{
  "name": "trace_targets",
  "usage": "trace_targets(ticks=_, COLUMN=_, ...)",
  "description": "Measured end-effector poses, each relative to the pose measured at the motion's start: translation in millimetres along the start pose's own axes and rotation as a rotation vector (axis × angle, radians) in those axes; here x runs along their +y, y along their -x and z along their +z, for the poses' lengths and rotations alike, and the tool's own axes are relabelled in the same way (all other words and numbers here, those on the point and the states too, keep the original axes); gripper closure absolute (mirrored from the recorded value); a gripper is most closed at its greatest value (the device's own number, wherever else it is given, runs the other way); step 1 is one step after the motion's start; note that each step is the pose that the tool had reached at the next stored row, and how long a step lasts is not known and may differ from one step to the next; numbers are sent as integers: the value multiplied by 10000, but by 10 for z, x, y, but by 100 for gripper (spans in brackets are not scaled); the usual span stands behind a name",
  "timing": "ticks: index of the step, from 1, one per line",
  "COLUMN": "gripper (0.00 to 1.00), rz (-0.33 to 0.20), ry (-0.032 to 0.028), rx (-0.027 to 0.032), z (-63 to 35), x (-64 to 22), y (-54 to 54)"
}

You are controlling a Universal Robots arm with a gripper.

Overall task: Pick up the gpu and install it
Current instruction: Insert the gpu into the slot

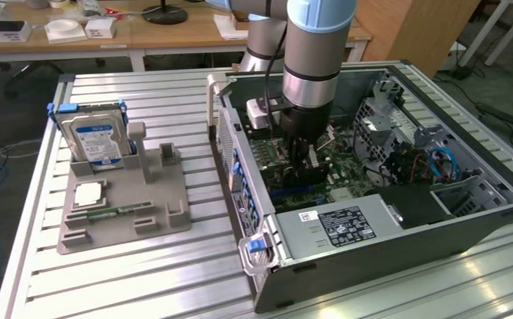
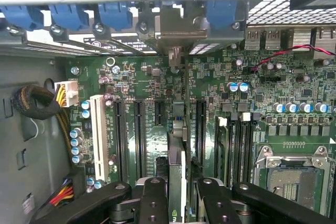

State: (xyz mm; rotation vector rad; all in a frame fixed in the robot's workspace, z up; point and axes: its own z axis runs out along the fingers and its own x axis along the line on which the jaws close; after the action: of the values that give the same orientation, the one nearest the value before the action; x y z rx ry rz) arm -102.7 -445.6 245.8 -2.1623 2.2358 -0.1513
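Wrist view: we see the end effector point(image 2: 178, 184) clamped on the gpu point(image 2: 177, 150), edge-on among the motherboard point(image 2: 147, 77) slots.

In the exterior view the robot arm point(image 1: 314, 60) is cut off by the top edge. Its wrist hides much of the motherboard point(image 1: 345, 166) inside the open computer case point(image 1: 372, 259), so what lies directly under the gripper point(image 1: 303, 169) cannot be seen, and the print on the power supply label point(image 1: 345, 226) and on the hard drive point(image 1: 97, 139) is too small to read. In the wrist view the gpu point(image 2: 177, 182), clamped in the gripper, shows only its thin edge: its dark face is hidden, its near end is cut off by the picture's edge along with the gripper's body, and whether it is seated in the motherboard cannot be told.
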Motion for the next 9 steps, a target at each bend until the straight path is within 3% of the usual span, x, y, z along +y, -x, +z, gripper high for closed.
trace_targets(ticks=9, gripper=74, rz=-49, ry=-4, rx=1, z=0, x=0, y=0)
